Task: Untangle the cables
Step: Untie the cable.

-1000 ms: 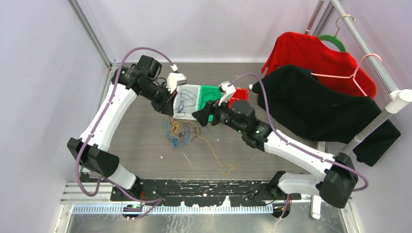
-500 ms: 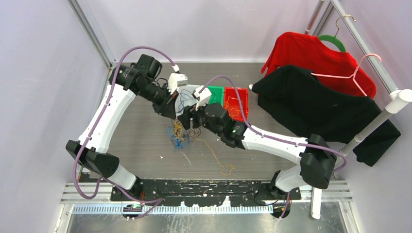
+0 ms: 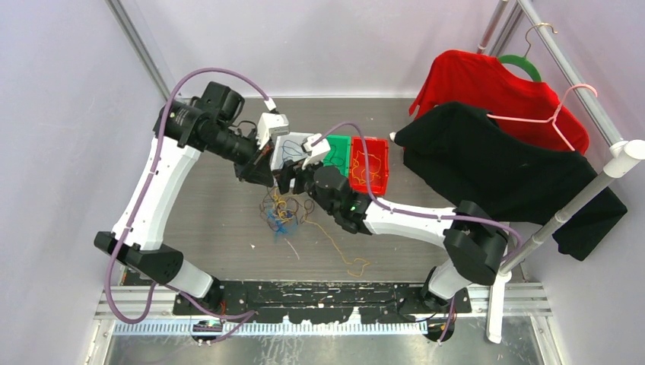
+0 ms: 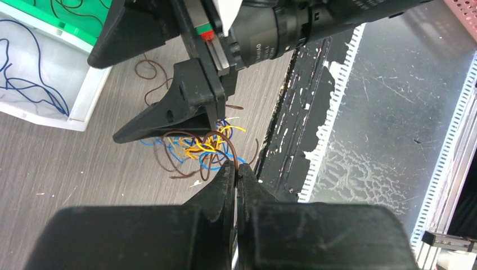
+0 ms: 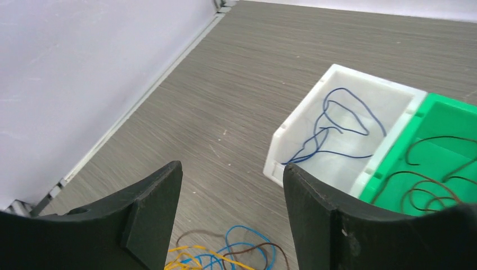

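Blue, yellow and brown cables (image 3: 281, 217) lie in a loose tangle on the grey surface (image 3: 213, 220), at the centre of the top view and just below both grippers. On the left gripper (image 4: 236, 169) the jaws are pressed together, and a brown strand (image 4: 225, 147) runs right up to the tips; whether it is pinched cannot be told. Over the tangle, the right gripper (image 5: 232, 169) hangs with jaws wide apart, holding nothing. One yellow strand (image 3: 342, 247) trails toward the lower right. Above the tangle, a white bin (image 5: 281, 135) holds a blue cable (image 5: 337, 121), a green bin (image 5: 394, 163) holds brown ones and a red bin (image 3: 370, 140) holds orange ones.
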Controlling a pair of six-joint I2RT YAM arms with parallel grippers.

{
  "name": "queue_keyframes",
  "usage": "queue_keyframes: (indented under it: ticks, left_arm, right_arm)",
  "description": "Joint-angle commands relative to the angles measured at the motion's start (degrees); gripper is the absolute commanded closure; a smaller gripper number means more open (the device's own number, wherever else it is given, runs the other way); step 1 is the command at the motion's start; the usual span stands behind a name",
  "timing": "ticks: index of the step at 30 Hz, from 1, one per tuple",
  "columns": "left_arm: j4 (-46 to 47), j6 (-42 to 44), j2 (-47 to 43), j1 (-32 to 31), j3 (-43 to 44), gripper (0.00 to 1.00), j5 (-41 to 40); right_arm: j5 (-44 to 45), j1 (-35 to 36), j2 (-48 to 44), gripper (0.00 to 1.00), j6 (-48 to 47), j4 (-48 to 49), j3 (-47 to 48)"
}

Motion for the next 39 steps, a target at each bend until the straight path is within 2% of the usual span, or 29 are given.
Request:
queue_keyframes:
  ticks: [1, 10, 22, 31, 39]
  left_arm:
    - [-1.36, 2.48, -2.78, -0.33, 1.93, 1.0, 1.23]
    - [0.84, 2.02, -3.64, -0.3, 2.7, 1.0, -0.22]
    - [0.96, 3.05, -5.07, -0.31, 2.88, 1.0, -1.24]
    - [1.74, 3.07, -4.8, -0.35, 2.09, 1.0, -2.29]
    - [1.59, 2.87, -3.72, -0.67, 3.32, 1.0, -2.34]
  right_arm:
    - [-1.87, 1.03, 1.07, 0.29, 3.24, 10.99, -1.55]
    - [0.84, 1.22, -0.79, 0.29, 6.92, 12.22, -6.98]
    - [7.82, 1.22, -13.32, 0.31, 7.75, 10.93, -16.31]
    - [-9.71, 1.54, -19.47, 0.26, 9.84, 12.11, -18.76]
    - [-15.16, 2.07, -18.5, 0.24, 10.38, 14.54, -16.71]
